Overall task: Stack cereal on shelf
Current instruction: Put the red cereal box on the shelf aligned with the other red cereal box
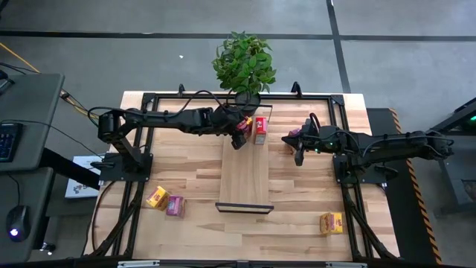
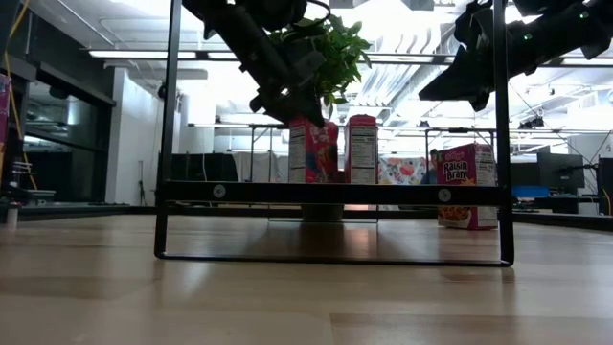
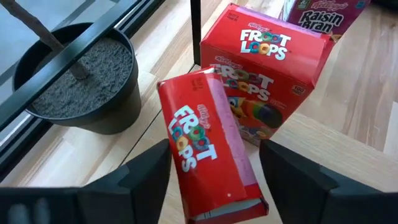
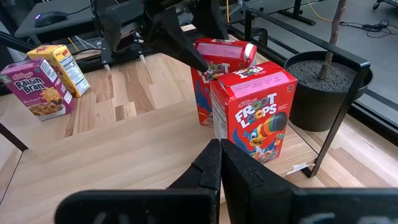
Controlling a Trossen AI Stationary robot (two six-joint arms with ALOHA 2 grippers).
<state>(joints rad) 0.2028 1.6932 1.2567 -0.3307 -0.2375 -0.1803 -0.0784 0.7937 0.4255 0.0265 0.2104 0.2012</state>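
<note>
Shelf [image 1: 244,179] | left gripper [image 3: 214,180] spread, straddling red cereal box [image 3: 208,152] | right gripper [image 4: 221,163] pressed together, empty

You get a straight-down overhead, a level table-height view facing the shelf [image 2: 330,193], and two close wrist views sharing its Froot Loops boxes [image 3: 264,68]

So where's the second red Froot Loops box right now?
In the high view, it stands at the shelf's far end between the left claw's open fingers, left of the first red box, near the plant pot.
</note>
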